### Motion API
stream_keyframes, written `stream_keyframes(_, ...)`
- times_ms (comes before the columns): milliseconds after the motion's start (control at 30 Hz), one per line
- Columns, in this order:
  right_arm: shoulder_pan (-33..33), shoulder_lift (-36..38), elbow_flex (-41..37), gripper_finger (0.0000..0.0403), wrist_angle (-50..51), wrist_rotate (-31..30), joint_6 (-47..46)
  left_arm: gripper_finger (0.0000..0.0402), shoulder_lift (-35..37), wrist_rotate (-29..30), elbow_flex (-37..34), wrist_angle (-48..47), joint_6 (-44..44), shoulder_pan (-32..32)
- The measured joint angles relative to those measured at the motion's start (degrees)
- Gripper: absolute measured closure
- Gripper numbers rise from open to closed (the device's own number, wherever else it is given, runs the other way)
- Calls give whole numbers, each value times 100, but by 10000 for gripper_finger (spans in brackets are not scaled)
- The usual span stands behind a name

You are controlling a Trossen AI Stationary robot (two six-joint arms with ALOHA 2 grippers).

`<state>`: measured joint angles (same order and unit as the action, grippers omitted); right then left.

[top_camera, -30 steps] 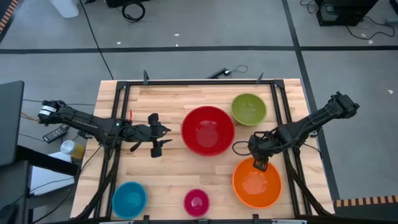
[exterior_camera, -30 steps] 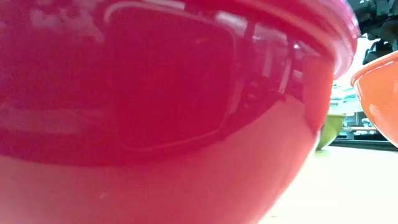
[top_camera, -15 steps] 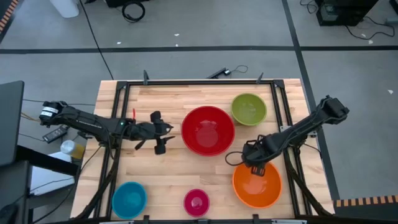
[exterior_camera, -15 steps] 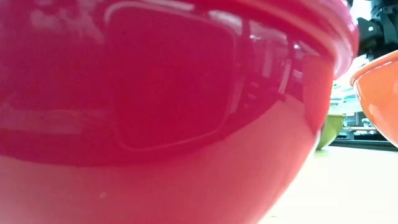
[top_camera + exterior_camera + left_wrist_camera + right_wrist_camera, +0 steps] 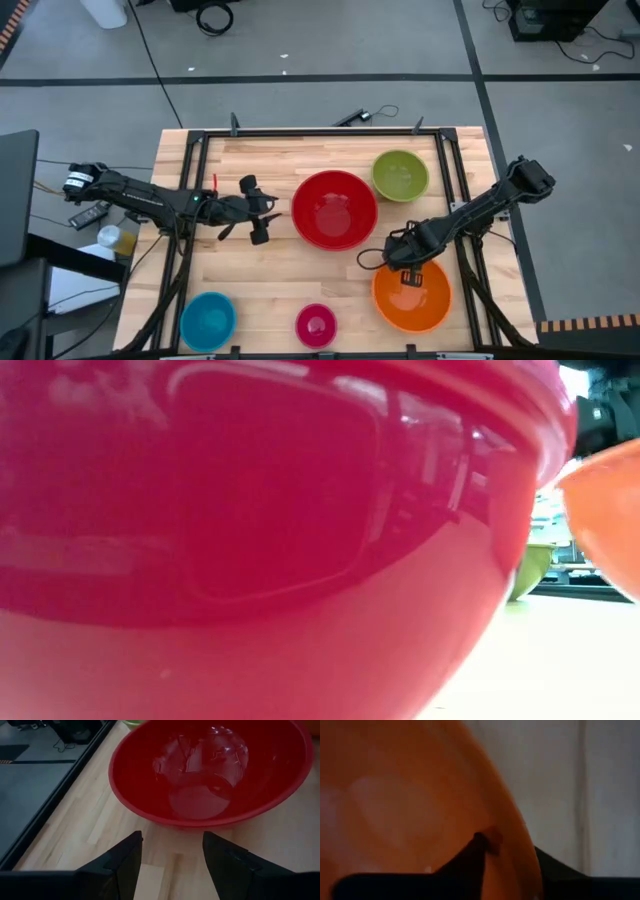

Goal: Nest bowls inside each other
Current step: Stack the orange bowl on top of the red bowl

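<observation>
The orange bowl (image 5: 412, 297) stands at the near right of the table. My right gripper (image 5: 408, 272) points down at its far-left rim and is shut on it. The big red bowl (image 5: 334, 209) sits mid-table. My left gripper (image 5: 264, 210) waits open just to its left, fingers slanting down toward it (image 5: 172, 855). The olive green bowl (image 5: 400, 175) rests far right, and the blue bowl (image 5: 208, 320) and the pink bowl (image 5: 316, 324) rest along the near edge. My right gripper holds the orange bowl's rim (image 5: 512, 837) at its far-left side, with one finger (image 5: 470, 862) inside the bowl and the other (image 5: 555, 870) outside the wall. The fingers come from above, pointing down. Whether the bowl's base is off the table does not show.
A dark metal frame (image 5: 190, 180) runs along the table's left, far and right sides. In the low view the red bowl (image 5: 250, 540) fills most of the picture, with the orange bowl (image 5: 600, 510) and the green bowl (image 5: 530, 570) to its right. Bare wood lies between the bowls.
My right gripper has sunk and gone a little toward the table's near-left, from above the orange bowl's far rim down onto it, turning about its own axis. In the low view the orange bowl's edge has shifted and blurred. The other bowls have stayed put.
</observation>
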<state>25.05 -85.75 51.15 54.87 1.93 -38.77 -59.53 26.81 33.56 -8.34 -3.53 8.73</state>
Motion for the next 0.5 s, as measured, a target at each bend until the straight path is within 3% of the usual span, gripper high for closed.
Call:
stream_keyframes(67,-102,145,21,370,-207,197,-17,189,0,18,0,-3,17,0)
stream_keyframes(133,-203,338,3,387,-344,241,-31,189,0,59,0,-11,19,0)
stream_keyframes(333,-242,1107,274,387,-439,-545,207,189,0,81,0,-2,28,-92)
stream_keyframes(500,-481,1676,590,387,-1031,-1155,1038,189,0,102,0,53,22,-228)
